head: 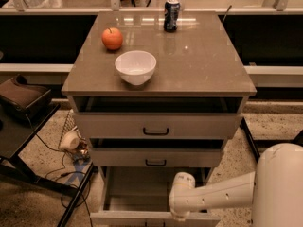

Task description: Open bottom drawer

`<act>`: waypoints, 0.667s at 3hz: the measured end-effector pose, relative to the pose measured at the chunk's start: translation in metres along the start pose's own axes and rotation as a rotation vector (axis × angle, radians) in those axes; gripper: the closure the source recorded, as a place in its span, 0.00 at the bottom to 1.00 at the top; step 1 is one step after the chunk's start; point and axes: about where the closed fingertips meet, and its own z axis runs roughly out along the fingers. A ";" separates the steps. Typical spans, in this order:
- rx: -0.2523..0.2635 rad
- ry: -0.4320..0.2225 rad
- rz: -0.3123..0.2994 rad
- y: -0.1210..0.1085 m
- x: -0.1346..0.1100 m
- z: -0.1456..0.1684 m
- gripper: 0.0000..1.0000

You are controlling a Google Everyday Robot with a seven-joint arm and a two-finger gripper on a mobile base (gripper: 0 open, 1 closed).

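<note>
The bottom drawer [142, 218] is the lowest of three pale grey drawers and stands pulled far out, showing its shallow grey tray [142, 190]. Its front sits at the bottom edge of the view, and the handle is barely visible there. My white arm [222, 193] reaches in from the lower right. Its gripper [179, 215] hangs down at the right part of the drawer's front edge, mostly hidden behind the wrist. The middle drawer [156, 158] and top drawer [156, 126] each stand out a little, with black bar handles.
On the cabinet top [208, 65] stand a white bowl [136, 66], an orange-red apple [112, 38] and a dark soda can [172, 15]. A dark chair [19, 103], cables and small items [71, 141] lie on the floor to the left. A black leg [249, 143] runs along the right.
</note>
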 end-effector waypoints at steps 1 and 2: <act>0.046 -0.067 -0.111 -0.041 -0.025 -0.003 1.00; 0.063 -0.121 -0.172 -0.067 -0.036 0.004 1.00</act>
